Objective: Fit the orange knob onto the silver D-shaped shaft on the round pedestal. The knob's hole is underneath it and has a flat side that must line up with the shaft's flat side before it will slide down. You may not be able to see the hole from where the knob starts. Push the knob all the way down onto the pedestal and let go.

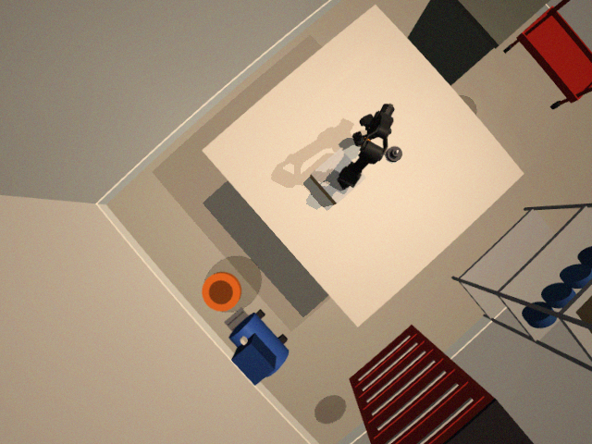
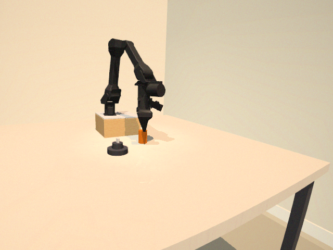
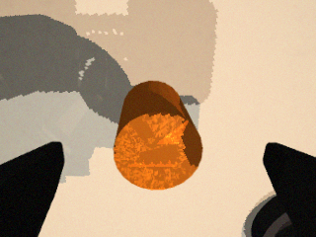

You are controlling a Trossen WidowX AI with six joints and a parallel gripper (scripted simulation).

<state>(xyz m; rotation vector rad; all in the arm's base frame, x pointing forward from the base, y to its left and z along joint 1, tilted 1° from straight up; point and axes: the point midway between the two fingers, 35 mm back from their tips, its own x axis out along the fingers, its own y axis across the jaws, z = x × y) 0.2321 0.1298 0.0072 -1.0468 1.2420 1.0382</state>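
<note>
The tool (image 1: 370, 141) (image 2: 144, 137) (image 3: 166, 152) is spread wide, its fingers at 9 and 3 o'clock of the orange knob (image 2: 140, 136) (image 3: 155, 153) in the wrist view, with open room on both sides. The knob stands upright on the table (image 1: 430, 191) (image 2: 188, 174), well inside its edges. From the knob in the top view, the round pedestal (image 1: 393, 154) (image 2: 117, 151) (image 3: 259, 222) sits nearby at 4 o'clock, its silver shaft (image 1: 396, 151) (image 2: 117, 140) bare.
</note>
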